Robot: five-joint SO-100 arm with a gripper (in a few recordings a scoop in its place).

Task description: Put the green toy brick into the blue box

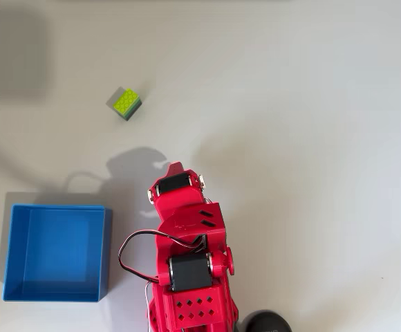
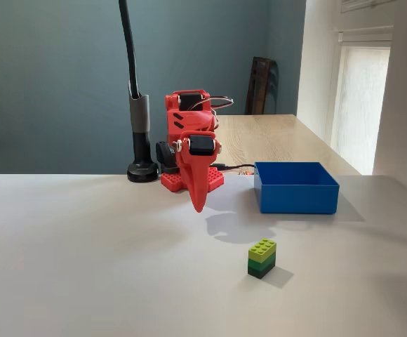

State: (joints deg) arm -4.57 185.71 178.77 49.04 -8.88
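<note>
The green toy brick point(image 1: 127, 103) point(image 2: 262, 258) rests alone on the white table, lime-green studs up with darker layers below. The blue box point(image 1: 57, 252) point(image 2: 295, 187) sits empty on the table, lower left in the overhead view and right of the arm in the fixed view. My red gripper point(image 1: 175, 168) point(image 2: 198, 205) points down above the table, right of box and brick in the overhead view, well apart from both. Its fingers are closed together into one point and hold nothing.
A black lamp stand point(image 2: 141, 133) with a round base point(image 1: 266, 321) stands beside the arm's base. A wooden table point(image 2: 281, 140) lies behind the white one. Open tabletop surrounds the brick.
</note>
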